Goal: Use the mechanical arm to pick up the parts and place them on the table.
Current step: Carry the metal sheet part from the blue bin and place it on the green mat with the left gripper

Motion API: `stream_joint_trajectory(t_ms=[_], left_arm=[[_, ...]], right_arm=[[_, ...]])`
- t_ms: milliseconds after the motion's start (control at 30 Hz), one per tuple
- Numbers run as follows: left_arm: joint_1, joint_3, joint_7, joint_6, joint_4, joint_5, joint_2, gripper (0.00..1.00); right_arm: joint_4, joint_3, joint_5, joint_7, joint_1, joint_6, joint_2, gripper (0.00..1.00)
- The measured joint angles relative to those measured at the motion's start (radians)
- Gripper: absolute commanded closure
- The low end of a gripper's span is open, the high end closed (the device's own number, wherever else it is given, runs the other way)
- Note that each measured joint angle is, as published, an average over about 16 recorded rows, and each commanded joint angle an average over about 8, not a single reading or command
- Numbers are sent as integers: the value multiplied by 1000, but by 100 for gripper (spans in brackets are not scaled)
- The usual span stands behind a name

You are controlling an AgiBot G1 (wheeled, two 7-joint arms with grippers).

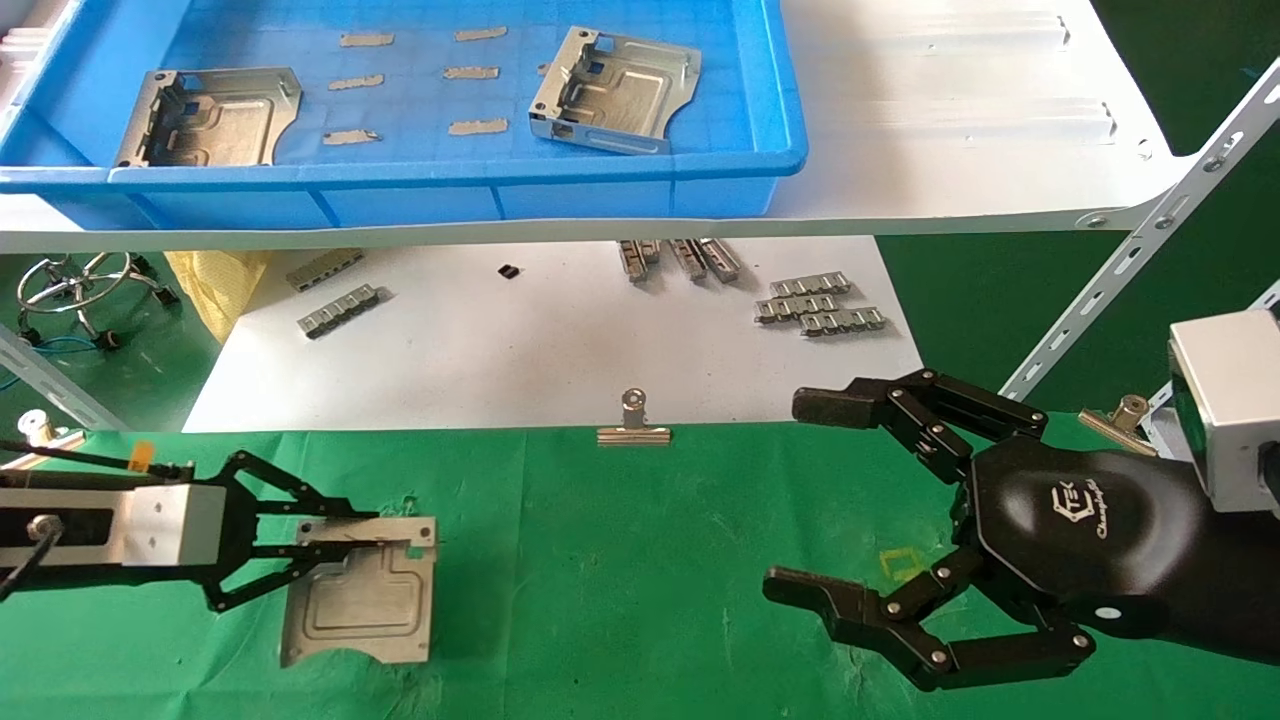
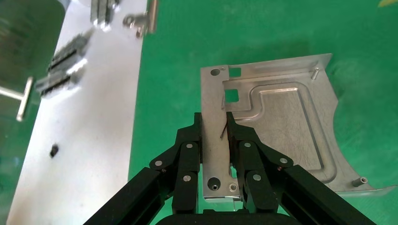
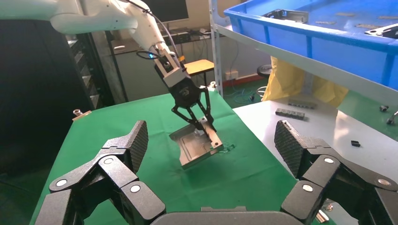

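My left gripper (image 1: pixel 375 530) is low over the left of the green table (image 1: pixel 650 560), shut on the upturned wall of a silver bracket part (image 1: pixel 370 600). The left wrist view shows its fingers (image 2: pixel 190 150) clamped on either side of that wall of the part (image 2: pixel 281 126). In the right wrist view the part (image 3: pixel 195 147) hangs tilted in the left gripper (image 3: pixel 199 119), with a shadow on the cloth under it. Two more parts (image 1: pixel 210 115) (image 1: pixel 615 90) lie in the blue bin (image 1: pixel 400 180). My right gripper (image 1: pixel 790 495) is open and empty over the right of the table.
The blue bin sits on a white shelf board (image 1: pixel 950 120) above the work area. A white sheet (image 1: pixel 500 350) behind the cloth holds grey ridged strips (image 1: pixel 820 305). A binder clip (image 1: pixel 633 425) pins the cloth's far edge. A slotted shelf post (image 1: pixel 1130 270) stands at right.
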Motion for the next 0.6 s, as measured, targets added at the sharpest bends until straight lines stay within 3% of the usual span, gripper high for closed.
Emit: stream_joint_trajectory(t_ms=[133, 233, 600], left_arm=[[-5, 11, 28, 0, 47, 16, 15, 26], [-11, 18, 48, -3, 77, 25, 26, 0], [-32, 25, 97, -3, 165, 34, 57, 0]], right_arm=[[0, 0, 0, 0, 0, 0, 0, 0], [0, 0, 0, 0, 0, 0, 0, 0], [0, 0, 0, 0, 0, 0, 0, 0]])
